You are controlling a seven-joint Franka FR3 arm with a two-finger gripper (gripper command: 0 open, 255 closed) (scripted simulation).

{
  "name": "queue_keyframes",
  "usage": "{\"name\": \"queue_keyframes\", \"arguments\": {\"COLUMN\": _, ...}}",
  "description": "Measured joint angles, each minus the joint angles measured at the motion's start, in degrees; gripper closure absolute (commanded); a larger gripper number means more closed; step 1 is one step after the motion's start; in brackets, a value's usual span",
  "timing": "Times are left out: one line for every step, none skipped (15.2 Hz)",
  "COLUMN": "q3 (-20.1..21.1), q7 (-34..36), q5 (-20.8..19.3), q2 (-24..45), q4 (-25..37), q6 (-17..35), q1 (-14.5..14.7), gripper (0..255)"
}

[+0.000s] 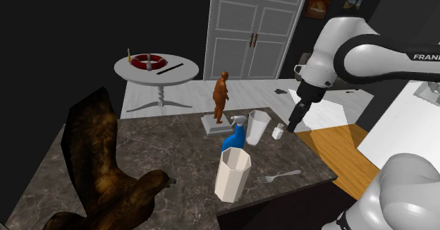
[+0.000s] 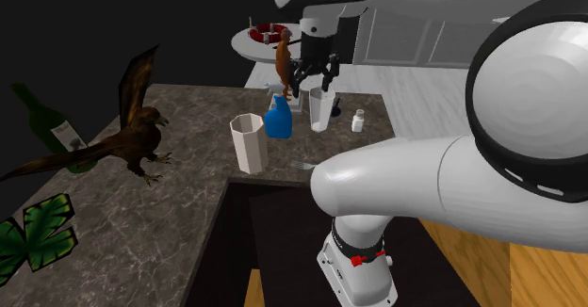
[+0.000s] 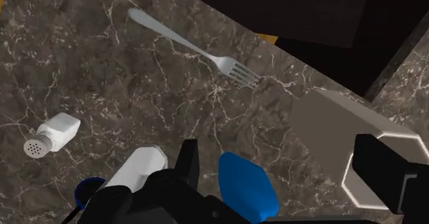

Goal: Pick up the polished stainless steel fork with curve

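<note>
Gripper is hovering above the dark marble counter, over the salt shaker and the blue spray bottle. Its fingers are standing wide apart and are gripping nothing. Fork is lying flat near the counter's edge, just beside the white faceted cup, with its tines pointing toward the cup. It is sitting apart from the gripper.

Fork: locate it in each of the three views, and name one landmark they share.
Shoulder view: the fork lies near the edge of the counter, right of the white faceted cup.
Second exterior view: the fork is small, at the counter's edge, right of the cup.
Wrist view: the fork lies on the marble, tines towards the cup.
Shared landmark: the faceted cup.
</note>
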Motion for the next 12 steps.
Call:
{"name": "queue_keyframes", "arguments": {"q3": -0.69, "q7": -2.25, "q5": -0.60, "q2": -0.34, "q4": -2.26, "q6": 1.95, "q1": 0.40, "gripper": 0}}
{"name": "queue_keyframes", "arguments": {"q3": -1.34, "q7": -4.44, "q5": -1.16, "q2": -0.26, "q4": -4.23, "q6": 4.03, "q1": 0.85, "gripper": 0}}
{"name": "queue_keyframes", "arguments": {"q3": -1.59, "q7": -6.18, "q5": -1.42, "q2": 0.05, "q4": -6.12, "q6": 6.27, "q1": 1.56, "gripper": 0}}
{"name": "queue_keyframes", "arguments": {"q3": -2.21, "q7": -8.24, "q5": -1.99, "q2": -0.24, "q4": -7.69, "q6": 7.63, "q1": 1.94, "gripper": 0}}
{"name": "queue_keyframes", "arguments": {"q3": -2.73, "q7": -10.20, "q5": -2.41, "q2": 0.65, "q4": -9.32, "q6": 10.06, "q1": 2.54, "gripper": 0}}
{"name": "queue_keyframes", "arguments": {"q3": -3.33, "q7": -12.23, "q5": -2.93, "q2": 1.32, "q4": -10.95, "q6": 12.45, "q1": 3.02, "gripper": 0}}
{"name": "queue_keyframes", "arguments": {"q3": -4.17, "q7": -14.50, "q5": -3.64, "q2": 2.28, "q4": -12.33, "q6": 14.83, "q1": 3.32, "gripper": 0}}
{"name": "queue_keyframes", "arguments": {"q3": -4.75, "q7": -16.50, "q5": -4.17, "q2": 2.87, "q4": -13.92, "q6": 17.09, "q1": 3.80, "gripper": 0}}
{"name": "queue_keyframes", "arguments": {"q3": -5.27, "q7": -18.37, "q5": -4.61, "q2": 4.03, "q4": -15.55, "q6": 19.87, "q1": 4.39, "gripper": 0}}
{"name": "queue_keyframes", "arguments": {"q3": -5.96, "q7": -20.40, "q5": -5.17, "q2": 5.44, "q4": -16.76, "q6": 22.56, "q1": 4.85, "gripper": 0}}
{"name": "queue_keyframes", "arguments": {"q3": -6.99, "q7": -22.78, "q5": -5.91, "q2": 7.31, "q4": -17.68, "q6": 25.39, "q1": 5.09, "gripper": 0}}
{"name": "queue_keyframes", "arguments": {"q3": -7.72, "q7": -24.90, "q5": -6.57, "q2": 8.33, "q4": -19.23, "q6": 28.03, "q1": 5.43, "gripper": 0}}
